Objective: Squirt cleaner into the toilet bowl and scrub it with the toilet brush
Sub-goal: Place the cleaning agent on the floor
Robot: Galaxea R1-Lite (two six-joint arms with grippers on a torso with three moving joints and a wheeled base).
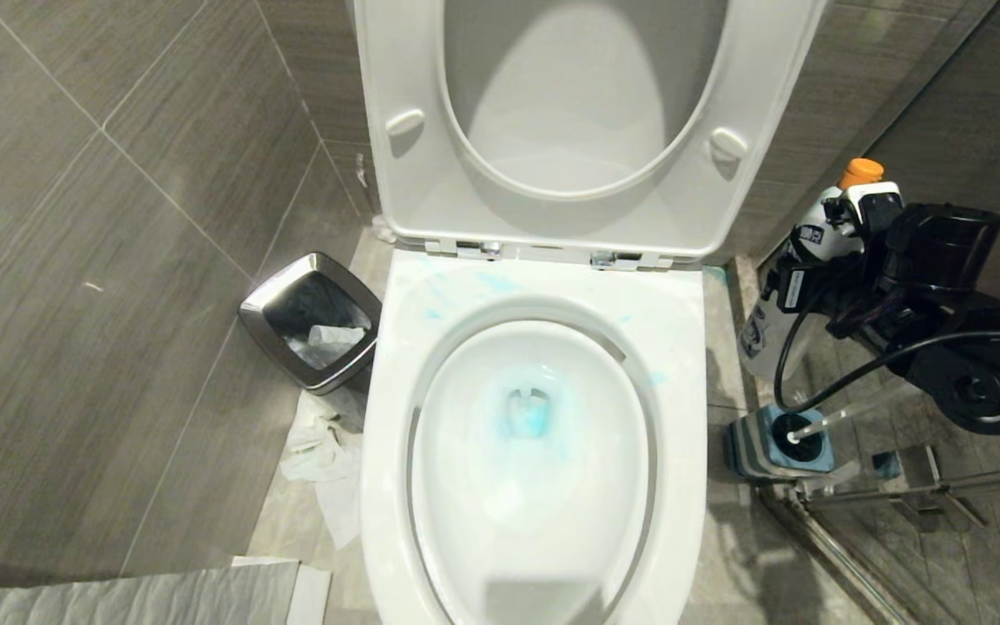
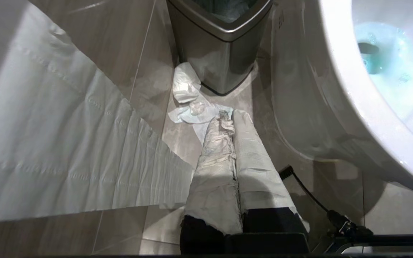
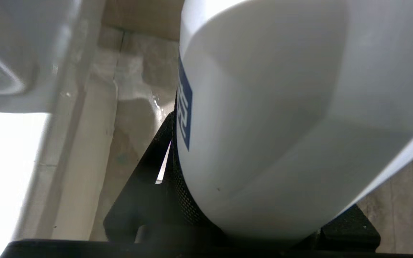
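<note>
The toilet bowl [image 1: 526, 486] is sitting open in front of me, seat and lid up, blue cleaner liquid already pooling around the drain and faint blue streaks showing on the rim, so I am judging the squirting as done and the bottle as being on its way to be set down. My right gripper [image 1: 821, 252] is clamping the cleaner bottle [image 1: 799, 260] by its body, well off to the right of the bowl, orange cap up and the bottle roughly upright above the floor strip beside the glass partition. To do this well I am aiming for the bare tile near the wall, lowering straight, keeping the cap uppermost so nothing drips, and waiting for the base to sit flat before letting go. I am also minding the toilet brush [image 1: 847, 417], whose handle is leaning out of its blue-grey holder [image 1: 778, 447] just below the bottle; the arm's cable is hanging close to it. My left gripper [image 2: 228, 122] is parked low beside the waste bin [image 1: 313, 321], fingers pressed together, wrapped in paper.
</note>
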